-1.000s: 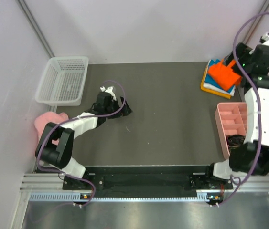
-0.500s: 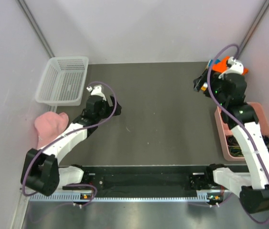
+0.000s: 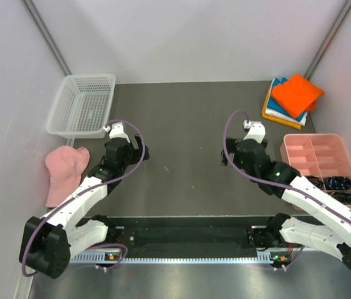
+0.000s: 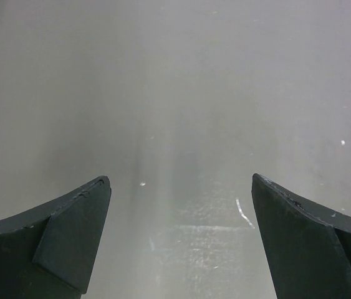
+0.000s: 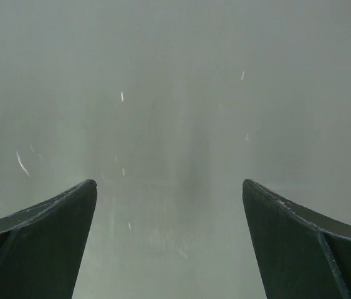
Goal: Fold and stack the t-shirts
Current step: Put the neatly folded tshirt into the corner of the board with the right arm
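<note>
The shirts lie folded in one stack at the far right corner of the desk; the orange shirt is on top, turned a little askew; the teal shirt shows under it, then a thin white edge, then the yellow shirt at the bottom. The right pincer hangs over bare desk near the middle, well apart from the stack, which lies farther back and to its right; its jaws are spread wide and grip nothing. The left pincer is over the left half of the desk, farther from the shirts than the right one; its jaws are likewise spread wide and empty.

Only the top view shows the stack; it also shows a white basket at the far left corner, a pink cap by the desk's left edge, and a pink tray at the right edge, just nearer than the stack, with small dark things in its near compartments. The wrist views show none of these; the left one gives two dark fingers at the lower corners, set far apart, with grey scuffed desk between them; the right wrist view shows the same.
</note>
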Controlling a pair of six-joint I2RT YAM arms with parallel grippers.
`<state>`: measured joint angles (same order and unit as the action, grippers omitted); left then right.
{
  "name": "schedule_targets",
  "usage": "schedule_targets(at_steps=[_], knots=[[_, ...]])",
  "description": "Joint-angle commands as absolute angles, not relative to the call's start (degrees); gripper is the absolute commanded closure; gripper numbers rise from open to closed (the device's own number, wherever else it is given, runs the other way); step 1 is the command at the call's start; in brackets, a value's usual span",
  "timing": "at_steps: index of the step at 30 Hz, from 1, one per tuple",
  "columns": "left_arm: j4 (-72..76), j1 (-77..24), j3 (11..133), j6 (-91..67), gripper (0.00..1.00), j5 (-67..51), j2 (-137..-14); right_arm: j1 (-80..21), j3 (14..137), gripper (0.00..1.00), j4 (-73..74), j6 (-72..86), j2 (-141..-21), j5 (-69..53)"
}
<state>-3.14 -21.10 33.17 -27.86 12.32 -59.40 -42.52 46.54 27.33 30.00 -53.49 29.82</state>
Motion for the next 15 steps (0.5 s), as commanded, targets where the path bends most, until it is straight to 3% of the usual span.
schedule_targets(at_steps=[1,7,15], knots=[[-2.72,-21.27,31.82,-29.09,0.01,15.64,-57.04,-49.91,42.2,0.01,27.25,38.39,-52.65,39.54],[-3.87,-21.27,31.2,-28.92,0.01,16.96,-56.43,-56.24,38.41,0.01,27.77,43.67,-54.66,43.42],[-3.25,-21.27,30.06,-28.21,0.01,18.36,-55.02,-57.48,38.67,0.01,28.83,46.23,-59.06,44.03]])
